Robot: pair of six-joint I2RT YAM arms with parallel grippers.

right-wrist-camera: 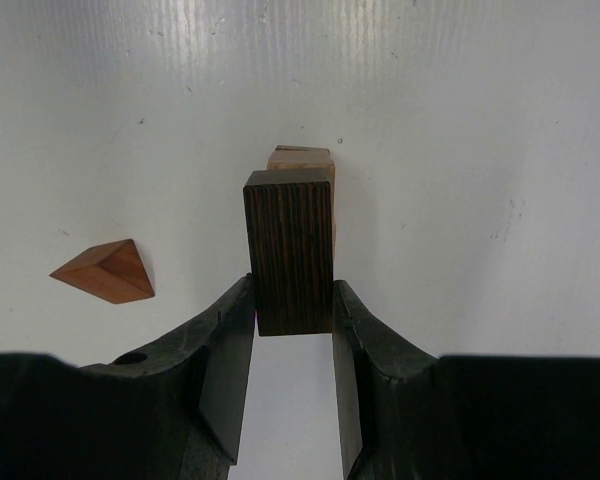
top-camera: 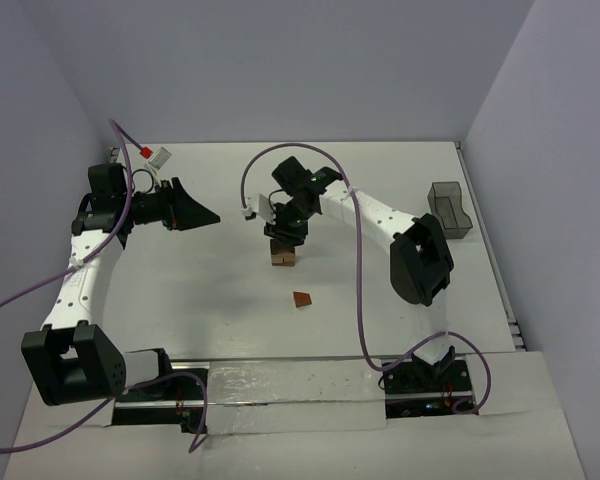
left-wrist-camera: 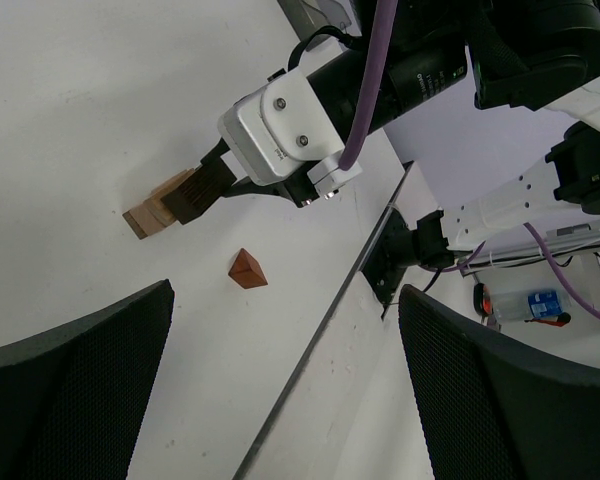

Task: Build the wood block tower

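Light tan blocks stand stacked mid-table, also in the left wrist view and the right wrist view. My right gripper is shut on a dark brown wood block, held directly over the tan stack; I cannot tell whether it rests on it or hovers. The reddish-brown wedge lies loose on the table, near the stack on its front side. My left gripper is open and empty, off to the left of the stack.
A grey bin stands at the right edge of the table. The right arm's purple cable loops above the table between the stack and its base. The table's front edge runs near the wedge.
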